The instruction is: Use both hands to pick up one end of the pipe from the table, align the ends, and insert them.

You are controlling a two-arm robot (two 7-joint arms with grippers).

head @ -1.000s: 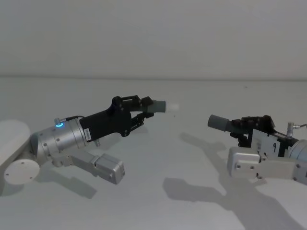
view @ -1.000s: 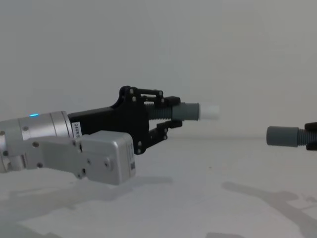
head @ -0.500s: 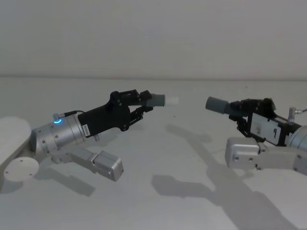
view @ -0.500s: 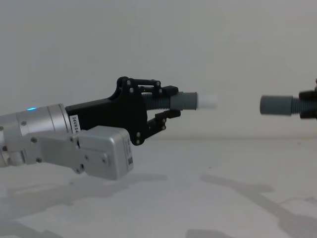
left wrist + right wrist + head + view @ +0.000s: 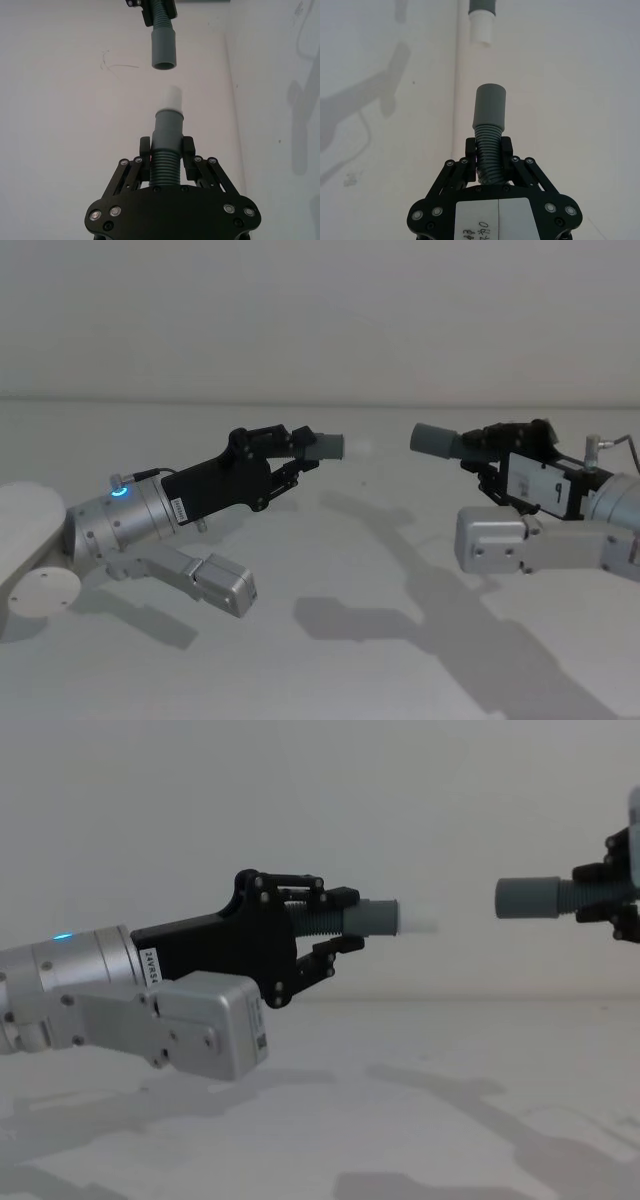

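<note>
The left gripper (image 5: 345, 920) is clamped on the corrugated pipe (image 5: 165, 167) just behind the white-tipped cuff (image 5: 378, 917), holding it above the table (image 5: 350, 640) with its long axis pointing to 3 o'clock. Across an open gap, at roughly 2 o'clock from that tip in the chest view, the hollow dark cuff (image 5: 527, 898) faces 9 o'clock, with the right gripper (image 5: 478, 445) clenched on the pipe behind it. The dark cuff looks a shade high, so levelling likely comes before closing
</note>
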